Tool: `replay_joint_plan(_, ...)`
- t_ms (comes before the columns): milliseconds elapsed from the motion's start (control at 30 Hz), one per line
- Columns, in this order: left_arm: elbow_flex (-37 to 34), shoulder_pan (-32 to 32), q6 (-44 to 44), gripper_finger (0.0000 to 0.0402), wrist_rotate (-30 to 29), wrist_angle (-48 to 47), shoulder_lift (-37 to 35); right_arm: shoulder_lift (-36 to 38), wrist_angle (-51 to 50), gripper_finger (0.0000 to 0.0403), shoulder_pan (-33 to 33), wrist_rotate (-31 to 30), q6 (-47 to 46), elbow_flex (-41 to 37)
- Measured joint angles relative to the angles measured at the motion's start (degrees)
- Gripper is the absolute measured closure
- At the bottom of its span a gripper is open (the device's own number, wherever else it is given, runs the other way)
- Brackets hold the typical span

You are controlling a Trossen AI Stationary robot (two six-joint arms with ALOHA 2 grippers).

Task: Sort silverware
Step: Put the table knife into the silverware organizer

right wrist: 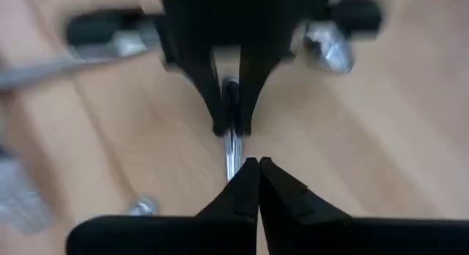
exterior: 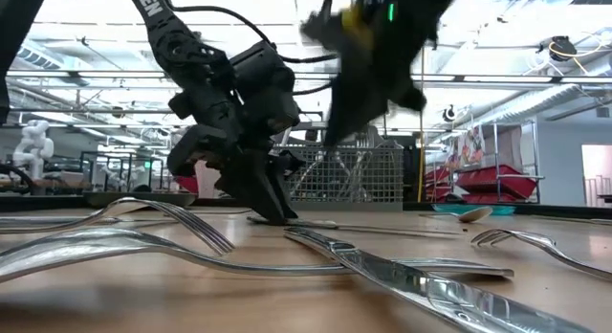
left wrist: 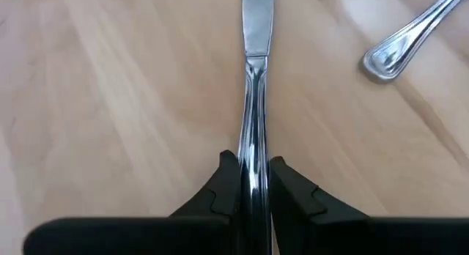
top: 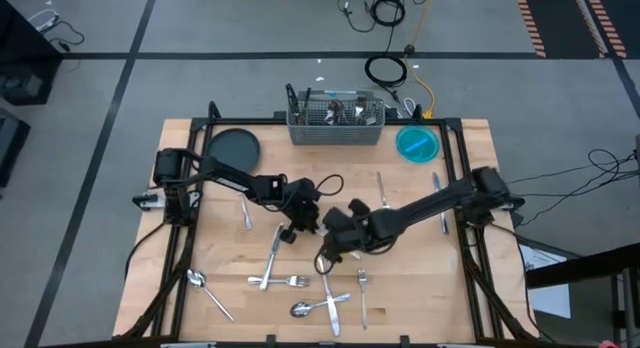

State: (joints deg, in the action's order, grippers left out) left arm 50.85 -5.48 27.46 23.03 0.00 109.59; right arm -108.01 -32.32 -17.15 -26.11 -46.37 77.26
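Silverware lies spread over the wooden table, and you can read it from left to right in the high view. At the far left near the front edge rests a spoon. A little further in, a fork lies alone, and beside the left gripper a knife crosses a second fork.

Your left gripper is down at the table near the middle. In its wrist view you see the fingers pressed on both sides of the handle of a knife, which lies flat on the wood, so it is pinching this knife. Another handle lies apart from it.

Your right gripper hovers just beside the left one, with its fingertips pressed together and holding nothing.

Further right, near the front, lie a second spoon and a fork. Behind, at the back edge, you see the plate, the caddy with some pieces standing in it, and a blue bowl.
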Motion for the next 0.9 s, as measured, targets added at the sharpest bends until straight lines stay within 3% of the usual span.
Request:
replay_joint_plan(133,-0.1,-0.2,-2.1,0.0399,-0.7,-1.4,-2.4,4.3,-2.7,0.0384,-0.3,1.4,4.0,-0.2)
replay_joint_plan(300,-0.3,-0.2,-3.2,0.0401,-1.0,-3.8,-4.6,6.3,-2.9,0.0309,-0.2,3.2,11.3,0.1)
replay_joint_plan(567,-0.2,-0.2,-3.2,0.0401,-1.0,-3.8,-4.7,-0.2,1.2,0.0179,0.6,6.3,14.4,0.0)
replay_joint_plan(700,-0.2,-0.2,-3.2,0.0401,-0.9,-3.8,-4.7,-4.7,5.6,0.0158,0.8,7.0,14.8,0.0)
replay_joint_plan(900,-0.1,-0.2,-3.2,0.0401,-0.8,-3.7,-4.7,-11.2,9.2,0.0162,1.6,7.1,14.4,0.0)
